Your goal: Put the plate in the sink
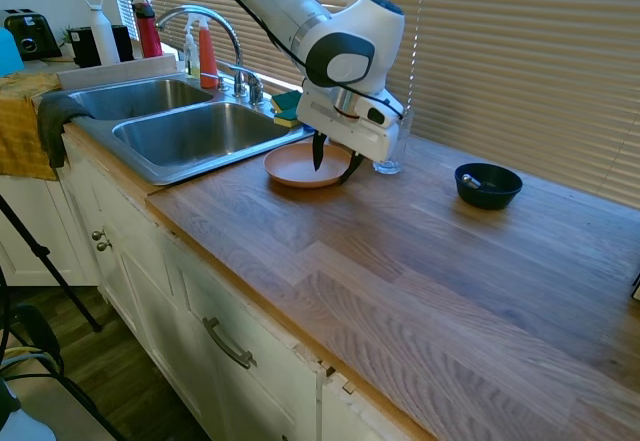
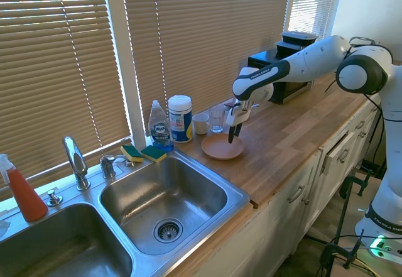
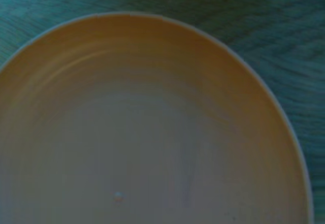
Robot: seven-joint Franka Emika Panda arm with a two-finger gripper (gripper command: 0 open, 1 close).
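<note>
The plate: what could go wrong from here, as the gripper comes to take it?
The gripper is open over the plate's rim, one finger inside, one outside. The rim is low, so the grip may slip. The glass stands close behind the gripper; lifting or swinging could knock it. The plate lies near the sink edge, so a push might tip it in.

We see bare table (image 1: 400, 261) in front of the plate (image 1: 295, 166). Behind it a glass (image 1: 390, 156) and sponges (image 2: 143, 153) crowd the window side; the near sink (image 2: 163, 195) basin lies unobstructed.
</note>
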